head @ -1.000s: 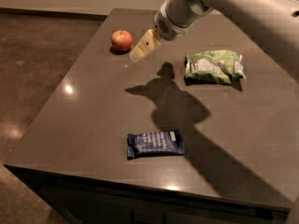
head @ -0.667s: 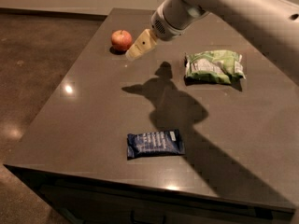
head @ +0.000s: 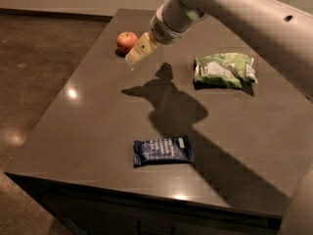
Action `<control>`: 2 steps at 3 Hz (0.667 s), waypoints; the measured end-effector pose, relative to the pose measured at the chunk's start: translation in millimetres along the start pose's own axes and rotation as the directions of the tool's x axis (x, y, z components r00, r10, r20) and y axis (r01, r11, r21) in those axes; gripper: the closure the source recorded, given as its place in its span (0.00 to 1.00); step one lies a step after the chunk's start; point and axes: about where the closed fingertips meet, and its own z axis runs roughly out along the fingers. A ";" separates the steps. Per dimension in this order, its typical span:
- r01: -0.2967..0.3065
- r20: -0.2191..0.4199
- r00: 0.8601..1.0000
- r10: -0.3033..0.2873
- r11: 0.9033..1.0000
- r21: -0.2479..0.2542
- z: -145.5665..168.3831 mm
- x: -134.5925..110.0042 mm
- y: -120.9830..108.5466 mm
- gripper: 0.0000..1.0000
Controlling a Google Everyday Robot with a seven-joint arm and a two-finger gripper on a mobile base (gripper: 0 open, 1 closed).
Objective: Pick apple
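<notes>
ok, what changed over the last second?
The gripper moved left in the view towards the apple and is now just to its right. It has not taken hold of anything. The apple, green snack bag and blue snack bag stayed where they were on the table.

gripper point(head: 137, 52): just right of apple point(head: 126, 40), contact unclear
arm point(head: 244, 13): cut off at top and right edges
table point(head: 98, 111): right side behind arm, right corner out of frame
blue bag point(head: 161, 151): print unreadable
green bag point(head: 224, 70): print unreadable
</notes>
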 end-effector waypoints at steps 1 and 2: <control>0.010 0.003 1.000 -0.010 1.000 -0.020 25.2 -12.5 5.6 0.00; 0.019 0.016 1.000 -0.019 0.999 -0.032 58.9 -26.4 11.7 0.00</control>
